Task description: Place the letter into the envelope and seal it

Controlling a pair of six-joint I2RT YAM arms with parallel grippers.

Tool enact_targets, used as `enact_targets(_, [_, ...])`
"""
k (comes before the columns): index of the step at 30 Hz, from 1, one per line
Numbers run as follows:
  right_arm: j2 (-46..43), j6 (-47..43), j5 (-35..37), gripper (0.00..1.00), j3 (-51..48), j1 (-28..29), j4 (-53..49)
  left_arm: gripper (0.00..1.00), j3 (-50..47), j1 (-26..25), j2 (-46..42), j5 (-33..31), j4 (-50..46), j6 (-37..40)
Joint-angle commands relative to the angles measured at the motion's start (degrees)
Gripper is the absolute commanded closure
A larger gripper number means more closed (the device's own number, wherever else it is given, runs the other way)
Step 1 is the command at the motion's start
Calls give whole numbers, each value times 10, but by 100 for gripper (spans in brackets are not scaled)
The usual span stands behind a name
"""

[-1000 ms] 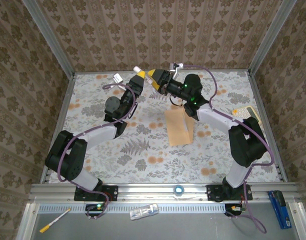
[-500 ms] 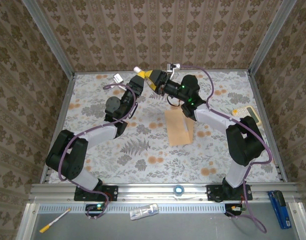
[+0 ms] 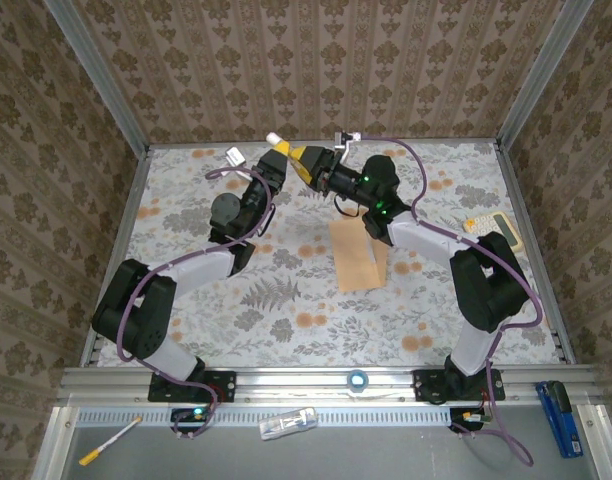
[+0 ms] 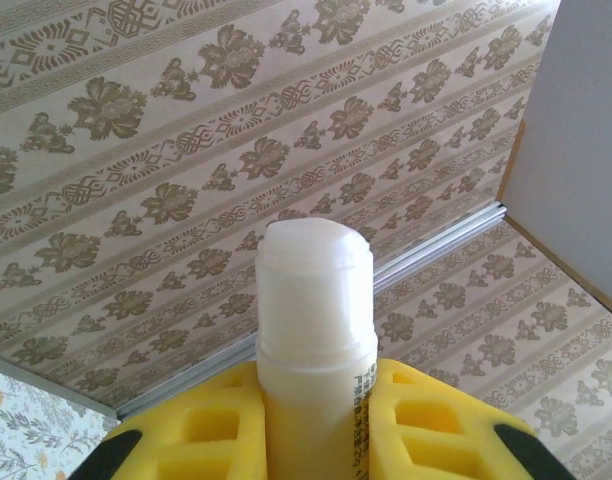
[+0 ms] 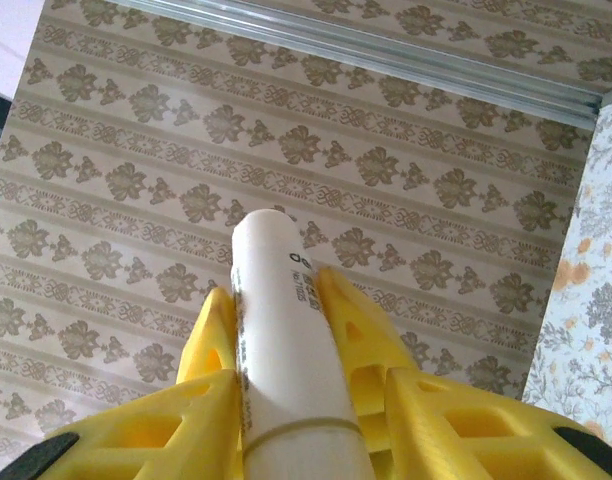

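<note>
- Clamping a white stick (image 4: 316,300) in the left gripper (image 4: 316,385), above the far middle of the tabletop (image 3: 316,340); rounded tip standing clear of the yellow fingers.
- Closing the right gripper around a white tube (image 5: 286,380), just beside the left one, fingers not yet pressing both its sides; not telling whether tube and stick are one item.
- Lying flat mid-tabletop, partly under the right forearm: the envelope (image 3: 354,260), tan, apart from both grippers.
- Resting by the right edge: a pale calculator (image 3: 491,228).
</note>
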Motion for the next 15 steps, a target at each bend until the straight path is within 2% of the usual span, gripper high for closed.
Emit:
enact_targets(1, [-9,3,6,57,-10,4,20,100,18,3,4,-6,32,6])
enact_targets(15, [-8,5,6,65,-4,4,31,100,13,3,10,7,30,0])
